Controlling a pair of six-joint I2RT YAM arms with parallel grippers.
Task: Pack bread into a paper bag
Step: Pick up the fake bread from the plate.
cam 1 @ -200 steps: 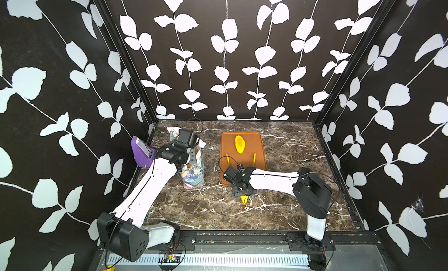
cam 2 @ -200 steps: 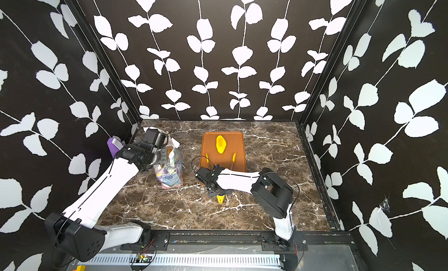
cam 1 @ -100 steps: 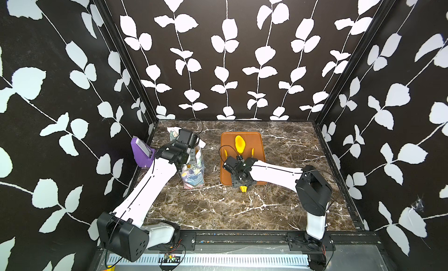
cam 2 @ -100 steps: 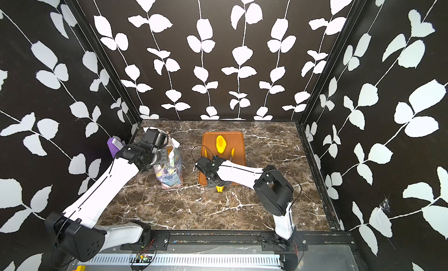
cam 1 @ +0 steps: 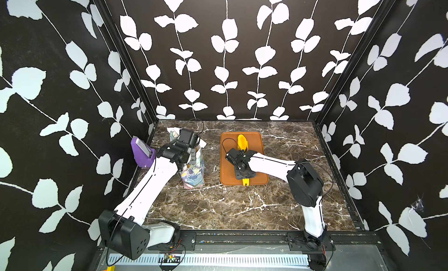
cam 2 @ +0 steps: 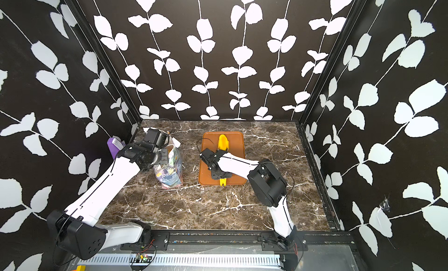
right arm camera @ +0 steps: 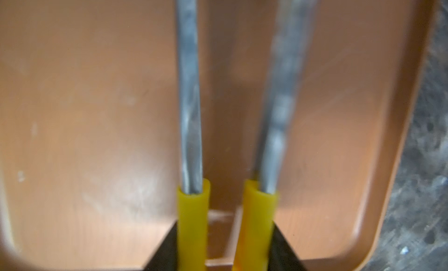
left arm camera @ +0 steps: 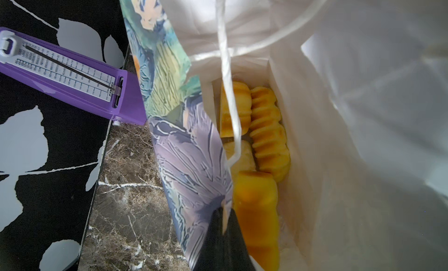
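Observation:
The paper bag (cam 1: 194, 170) (cam 2: 169, 168) stands left of the tray, its flowered outside (left arm camera: 184, 148) showing. My left gripper (left arm camera: 224, 221) is shut on the bag's rim. Several pieces of bread (left arm camera: 266, 131) lie at the bottom of its white inside. One long yellow bread (cam 1: 242, 142) (cam 2: 223, 142) rests at the tray's far end. My right gripper (right arm camera: 224, 233) (cam 1: 243, 172) is shut on the yellow-handled tongs (right arm camera: 191, 209), low over the tray. The tongs' metal arms stand apart with nothing between them in the right wrist view; their tips are out of view.
The orange tray (cam 1: 228, 175) (cam 2: 206, 175) (right arm camera: 97, 112) lies mid-table. A purple metronome (cam 1: 141, 153) (left arm camera: 72, 75) leans against the left wall behind the bag. Black leaf-patterned walls close three sides. Marble table (cam 1: 218, 204) stretches in front of the tray.
My right arm has carried the tongs from the table in front of the tray back over the tray, toward the bread. The left arm and bag have not moved.

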